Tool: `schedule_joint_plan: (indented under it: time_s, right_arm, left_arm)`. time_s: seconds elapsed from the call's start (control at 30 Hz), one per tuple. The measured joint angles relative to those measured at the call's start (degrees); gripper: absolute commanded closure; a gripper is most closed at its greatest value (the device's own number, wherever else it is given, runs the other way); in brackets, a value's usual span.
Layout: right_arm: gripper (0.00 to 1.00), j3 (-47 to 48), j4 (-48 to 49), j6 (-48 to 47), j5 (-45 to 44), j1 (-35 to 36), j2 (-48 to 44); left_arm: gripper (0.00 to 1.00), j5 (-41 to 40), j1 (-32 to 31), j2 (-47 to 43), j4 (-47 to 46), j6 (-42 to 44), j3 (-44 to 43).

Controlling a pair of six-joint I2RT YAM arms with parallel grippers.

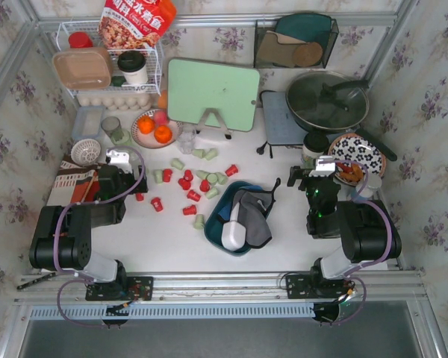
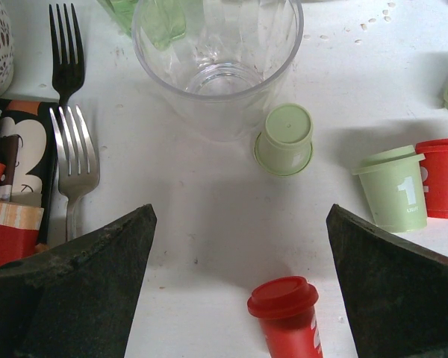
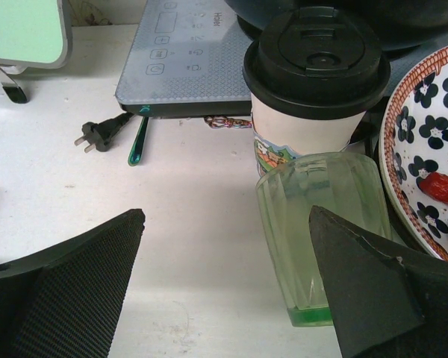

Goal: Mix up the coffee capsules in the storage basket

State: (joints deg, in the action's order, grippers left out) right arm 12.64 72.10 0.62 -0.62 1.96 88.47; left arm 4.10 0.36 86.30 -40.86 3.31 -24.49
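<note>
Red and pale green coffee capsules (image 1: pixel 185 181) lie scattered on the white table, left of the storage basket (image 1: pixel 213 227). The dark teal basket holds a grey cloth (image 1: pixel 252 216) and a white object (image 1: pixel 233 235); I see no capsules in it. My left gripper (image 1: pixel 128 177) is open and low over the table at the left edge of the scatter. In the left wrist view the gripper (image 2: pixel 239 212) has a red capsule (image 2: pixel 287 313) lying between its fingers, with green capsules (image 2: pixel 284 138) ahead. My right gripper (image 1: pixel 312 176) is open and empty right of the basket; it also shows in the right wrist view (image 3: pixel 225 212).
A clear glass (image 2: pixel 216 52) and two forks (image 2: pixel 75 142) lie ahead of the left gripper. A green glass (image 3: pixel 328 231), a black-lidded cup (image 3: pixel 313 82), a cooktop (image 3: pixel 190 56) and a patterned plate (image 1: pixel 358 156) stand near the right gripper. A green cutting board (image 1: pixel 213 95) and oranges (image 1: pixel 155 128) are behind.
</note>
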Motion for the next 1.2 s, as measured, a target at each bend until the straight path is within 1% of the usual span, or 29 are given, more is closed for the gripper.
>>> schedule_joint_plan:
  time_s: [0.47,0.53,0.6,0.67,0.77,0.8,0.9,1.07,1.13,1.2]
  right_arm:
    - [0.00,0.0,0.0,0.1,-1.2,0.0,0.0]
    - [0.00,0.0,0.0,0.1,-1.3,0.0,0.0]
    - [0.00,0.0,0.0,0.1,-1.4,0.0,-0.1]
    - [0.00,0.1,-1.1,0.1,-1.4,0.0,-1.1]
    - [0.00,1.4,-5.4,0.1,-2.1,0.1,-5.6]
    - [0.00,1.7,-6.5,0.5,-2.5,0.1,-7.3]
    - [0.00,3.0,-10.7,1.8,-4.6,0.1,-11.0]
    - [0.00,5.7,-19.0,4.1,-6.9,0.1,-17.3]
    - [0.01,7.1,-22.8,5.8,-7.0,0.1,-19.3]
    - [0.03,8.6,-26.6,7.3,-6.9,0.1,-21.1]
  left_arm:
    - [0.00,0.0,0.0,0.0,0.0,0.0,0.0]
    - [0.00,0.0,0.0,-0.5,1.3,0.0,-0.5]
    - [0.00,-0.1,-0.1,-2.4,6.6,0.0,-3.4]
    - [0.00,-1.6,-0.4,-5.0,13.5,-0.9,-8.9]
    - [0.00,-5.7,-0.7,-8.4,22.6,-5.7,-16.5]
    - [0.00,-7.5,-0.7,-9.2,27.0,-8.0,-18.9]
    - [0.00,-10.4,-0.6,-9.6,39.1,-13.3,-25.1]
    - [0.00,-12.3,-0.8,-8.0,59.3,-21.7,-37.7]
    - [0.00,-14.4,-1.0,-9.0,65.4,-26.1,-40.4]
    - [0.00,-15.1,-0.9,-12.0,69.5,-29.0,-40.6]
